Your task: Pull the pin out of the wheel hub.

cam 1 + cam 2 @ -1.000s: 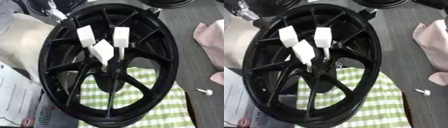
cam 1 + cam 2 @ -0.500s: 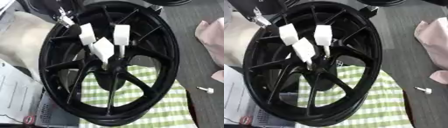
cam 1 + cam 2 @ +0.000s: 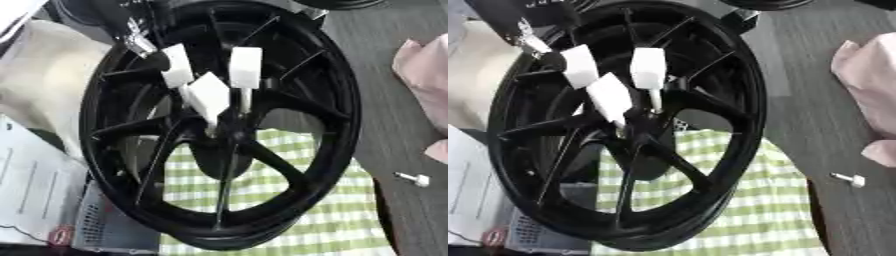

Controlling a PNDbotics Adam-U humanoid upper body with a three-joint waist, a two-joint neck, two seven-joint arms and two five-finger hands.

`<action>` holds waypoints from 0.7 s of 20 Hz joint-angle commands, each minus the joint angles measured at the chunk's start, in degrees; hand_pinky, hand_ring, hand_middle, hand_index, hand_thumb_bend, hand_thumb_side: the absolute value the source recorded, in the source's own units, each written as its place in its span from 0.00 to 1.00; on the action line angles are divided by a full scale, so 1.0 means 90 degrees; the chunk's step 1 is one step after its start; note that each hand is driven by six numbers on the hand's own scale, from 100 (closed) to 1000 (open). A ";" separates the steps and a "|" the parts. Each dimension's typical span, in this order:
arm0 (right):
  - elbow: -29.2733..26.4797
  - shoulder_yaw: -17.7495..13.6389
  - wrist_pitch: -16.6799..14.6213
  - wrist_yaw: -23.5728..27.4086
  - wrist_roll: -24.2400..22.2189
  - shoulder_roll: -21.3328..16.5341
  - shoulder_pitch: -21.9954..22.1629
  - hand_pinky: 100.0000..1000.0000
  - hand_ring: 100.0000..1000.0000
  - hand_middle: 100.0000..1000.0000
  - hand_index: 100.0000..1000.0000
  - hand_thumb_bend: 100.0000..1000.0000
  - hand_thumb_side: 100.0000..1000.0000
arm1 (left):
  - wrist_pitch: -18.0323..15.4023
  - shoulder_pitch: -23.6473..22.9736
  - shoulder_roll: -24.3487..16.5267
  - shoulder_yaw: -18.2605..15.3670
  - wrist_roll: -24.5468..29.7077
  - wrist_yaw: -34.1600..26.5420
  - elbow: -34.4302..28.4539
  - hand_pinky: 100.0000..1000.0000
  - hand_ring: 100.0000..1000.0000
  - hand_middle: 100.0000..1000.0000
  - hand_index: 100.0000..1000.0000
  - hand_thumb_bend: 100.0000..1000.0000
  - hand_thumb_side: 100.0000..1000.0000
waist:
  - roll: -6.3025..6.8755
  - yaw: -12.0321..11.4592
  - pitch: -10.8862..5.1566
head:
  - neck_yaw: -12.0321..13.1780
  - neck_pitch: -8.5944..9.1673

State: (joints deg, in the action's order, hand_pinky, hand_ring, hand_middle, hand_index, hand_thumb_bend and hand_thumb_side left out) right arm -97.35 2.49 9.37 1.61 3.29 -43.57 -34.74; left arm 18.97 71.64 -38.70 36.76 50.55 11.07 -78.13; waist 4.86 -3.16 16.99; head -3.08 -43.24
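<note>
Wheel hub (image 3: 219, 145), left robot hand (image 3: 140, 42) at rim

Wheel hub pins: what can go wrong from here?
1. Three white pins stand bunched at the hub; the left hand, reaching in at the upper left rim, may knock a neighbour while taking one.
2. The wheel stands tilted on the checked cloth; a pull could shift it.
3. A small white part lies to the right of the cloth and could roll away.

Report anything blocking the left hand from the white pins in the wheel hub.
Nothing visible does. The left hand is over the upper-left rim of the wheel hub, right beside the nearest white pin, with no other object showing between them.
</note>
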 commanded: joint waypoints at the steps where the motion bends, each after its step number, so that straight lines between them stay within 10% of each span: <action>1: -0.0024 -0.0070 -0.0009 -0.0019 0.0026 -0.0097 -0.0083 0.83 0.69 0.63 0.74 0.26 0.32 | 0.0239 0.0172 -0.0057 -0.0022 0.0158 0.0043 0.0000 0.82 0.80 0.70 0.80 0.73 0.41 | -0.0020 0.0004 -0.0104 | 0.0018 -0.0004; 14: -0.0035 -0.0191 0.0119 0.0151 0.0534 -0.0102 0.0102 0.83 0.68 0.61 0.73 0.25 0.33 | 0.0490 0.0189 -0.0167 0.0019 0.0158 0.0313 -0.0504 0.83 0.81 0.71 0.81 0.73 0.43 | -0.0011 -0.0032 -0.0106 | -0.0219 0.0458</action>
State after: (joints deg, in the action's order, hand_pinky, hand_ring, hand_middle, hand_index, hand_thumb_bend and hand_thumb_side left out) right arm -97.22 1.43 10.42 2.70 7.73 -43.06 -33.19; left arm 20.26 71.83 -38.33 37.27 49.26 13.56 -81.62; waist 4.99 -3.36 16.99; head -4.85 -40.05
